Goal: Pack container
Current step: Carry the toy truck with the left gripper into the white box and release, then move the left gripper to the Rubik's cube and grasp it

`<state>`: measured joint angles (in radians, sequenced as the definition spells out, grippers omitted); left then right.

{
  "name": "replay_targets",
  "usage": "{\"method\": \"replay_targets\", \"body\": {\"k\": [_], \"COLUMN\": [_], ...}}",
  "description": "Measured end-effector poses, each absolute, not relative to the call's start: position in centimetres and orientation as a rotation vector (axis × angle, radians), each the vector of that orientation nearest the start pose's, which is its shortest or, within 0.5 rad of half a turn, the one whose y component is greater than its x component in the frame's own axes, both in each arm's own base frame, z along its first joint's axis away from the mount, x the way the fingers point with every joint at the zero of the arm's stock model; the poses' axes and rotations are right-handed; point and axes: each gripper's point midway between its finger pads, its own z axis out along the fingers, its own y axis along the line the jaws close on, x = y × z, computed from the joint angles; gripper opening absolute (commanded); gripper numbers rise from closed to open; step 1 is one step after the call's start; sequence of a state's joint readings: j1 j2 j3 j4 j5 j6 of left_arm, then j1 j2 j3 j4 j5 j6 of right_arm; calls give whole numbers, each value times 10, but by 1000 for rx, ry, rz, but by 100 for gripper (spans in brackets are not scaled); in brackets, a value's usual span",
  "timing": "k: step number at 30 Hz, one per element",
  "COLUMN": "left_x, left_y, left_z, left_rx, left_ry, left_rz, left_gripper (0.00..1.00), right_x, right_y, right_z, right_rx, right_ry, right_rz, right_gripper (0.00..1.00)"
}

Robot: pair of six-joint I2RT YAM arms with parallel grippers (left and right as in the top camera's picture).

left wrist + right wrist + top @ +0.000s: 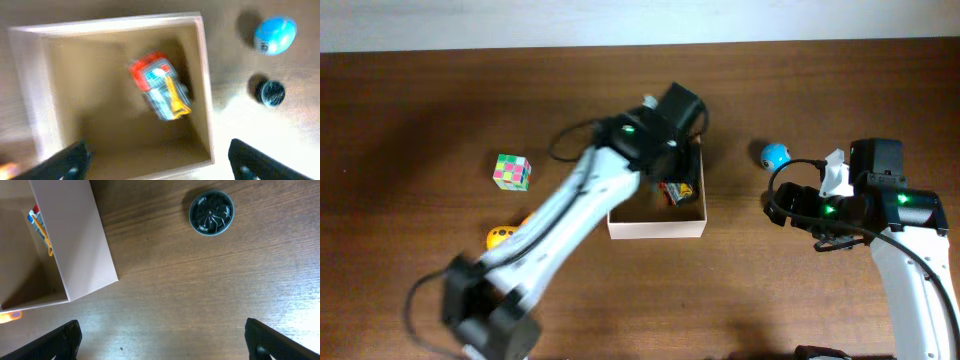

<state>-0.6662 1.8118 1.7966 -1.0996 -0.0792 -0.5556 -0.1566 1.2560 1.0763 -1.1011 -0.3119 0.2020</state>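
The container (656, 227) is a square white-walled box with a tan inside, at the table's middle. A red, blue and orange toy (160, 90) lies on its floor, and also shows in the overhead view (678, 192) and in the right wrist view (40, 227). My left gripper (160, 165) is open and empty, hovering over the container (207, 95); in the overhead view (665, 140) it is above the box's back part. My right gripper (162, 340) is open and empty above bare table, right of the container (80, 245); it also shows in the overhead view (782, 205).
A blue ball (775, 154) lies right of the container, also in the left wrist view (274, 36). A black round disc (211, 213) lies near it, also in the left wrist view (270, 93). A colourful cube (511, 171) and a yellow toy (500, 237) lie to the left.
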Motion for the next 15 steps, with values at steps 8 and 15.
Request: {"method": "replay_targets", "body": {"k": [8, 15], "left_x": [333, 336], "left_y": [-87, -11], "left_z": [308, 278], "left_rx": [-151, -170], "left_ry": [2524, 2656], "left_rz": [68, 293], "left_gripper": [100, 100], "right_x": [262, 262], "right_y": [12, 12], "right_z": [152, 152], "right_rx": [442, 442], "right_ry": [2794, 2794], "right_rz": [454, 454], "right_gripper": [98, 99]}}
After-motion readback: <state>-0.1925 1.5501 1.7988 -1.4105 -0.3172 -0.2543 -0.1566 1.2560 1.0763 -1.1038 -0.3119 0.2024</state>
